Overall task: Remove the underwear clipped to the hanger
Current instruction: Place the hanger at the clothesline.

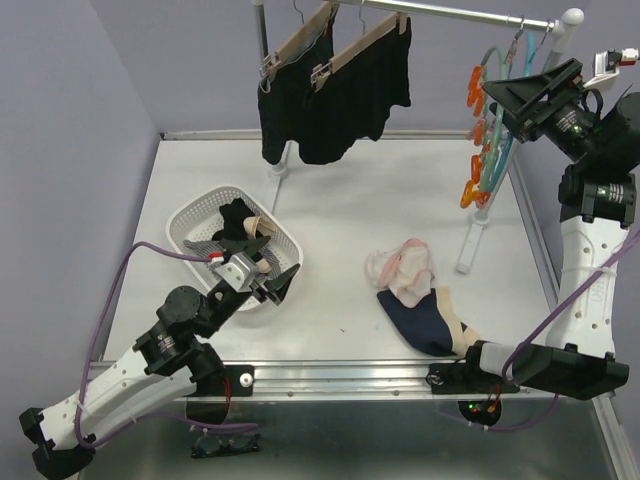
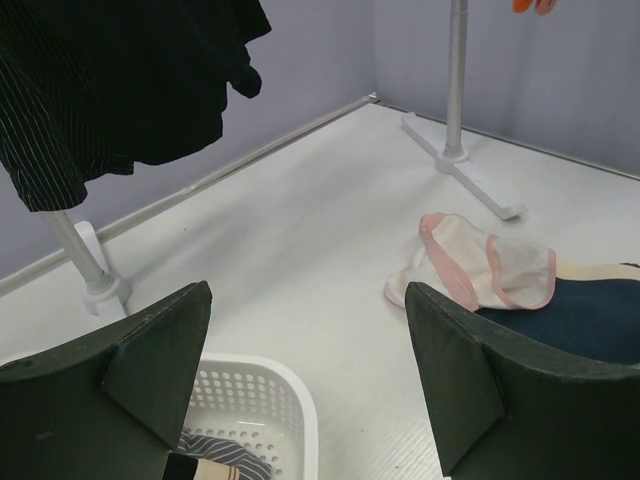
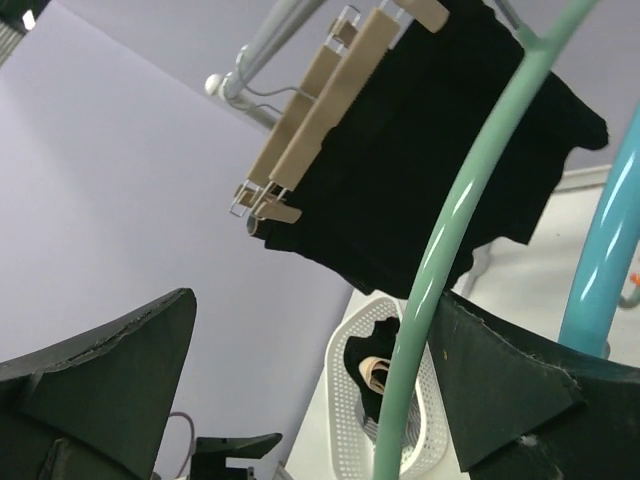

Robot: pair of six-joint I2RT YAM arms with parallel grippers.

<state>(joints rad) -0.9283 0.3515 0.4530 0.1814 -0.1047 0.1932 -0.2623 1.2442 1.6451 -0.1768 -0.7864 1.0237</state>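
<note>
two black shorts (image 1: 350, 100) hang vertically, waistbands up.

Bright even light, soft shadows; hanging black underwear (image 1: 350, 100) shows little detail.

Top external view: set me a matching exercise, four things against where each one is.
Things:
1. black shorts
2. white-pink underwear
3. white basket
4. teal hangers

Places:
A. on the left side of the table, clothes inside
B. clipped to wooden hangers on the rail
C. at the rail's right end, carrying orange clips
D. lying loose on the table

Pairs: 1-B, 2-D, 3-A, 4-C
</note>
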